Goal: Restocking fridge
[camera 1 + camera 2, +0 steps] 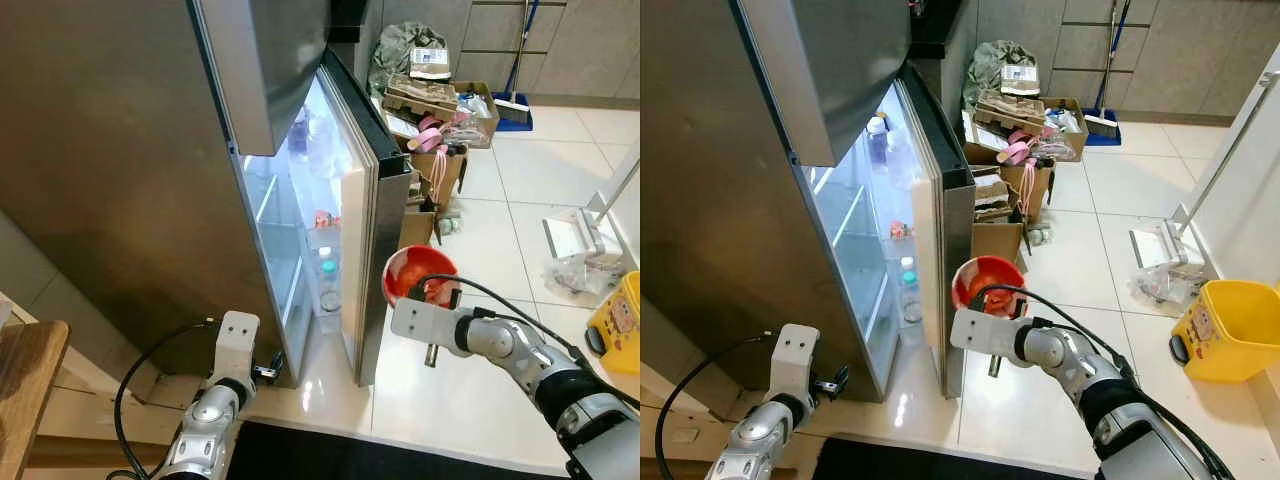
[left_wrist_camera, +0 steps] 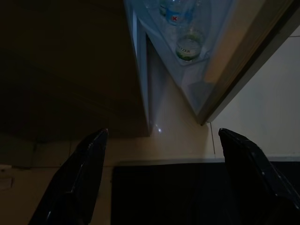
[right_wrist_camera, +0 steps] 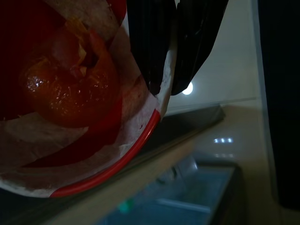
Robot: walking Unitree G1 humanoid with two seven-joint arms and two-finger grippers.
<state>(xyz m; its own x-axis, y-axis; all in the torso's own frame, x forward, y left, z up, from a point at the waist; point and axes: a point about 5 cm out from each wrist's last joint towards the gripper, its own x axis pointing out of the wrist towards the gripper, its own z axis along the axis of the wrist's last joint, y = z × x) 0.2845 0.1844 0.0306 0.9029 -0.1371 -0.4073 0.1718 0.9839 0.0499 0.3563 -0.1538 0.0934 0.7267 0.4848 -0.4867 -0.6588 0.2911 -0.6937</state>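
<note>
**Red bowl held at the edge of the open fridge door**

Nearest the head camera, a black mat lay on the floor at the robot's feet, with both silver arms reaching out over it. The left gripper hung low by the bottom corner of the fridge, its two black fingers spread wide apart and holding nothing. Its wrist view looked across pale floor tiles down at the door shelf, where a clear bottle and a green-labelled container stood side by side.

The right gripper was pinched tight on the rim of a red bowl, one finger inside the rim and one outside. That bowl was carried in the air just beside the outer edge of the open fridge door, above the white tiles. Inside it lay a glossy reddish-orange piece of food; what kind could not be told.

The fridge interior was lit, with glass shelves on the body side and bottles in the door racks. Beyond the door, cardboard boxes piled with clutter stood against the wall, a broom leaned further back, and a yellow bin sat on the floor to the right.
</note>
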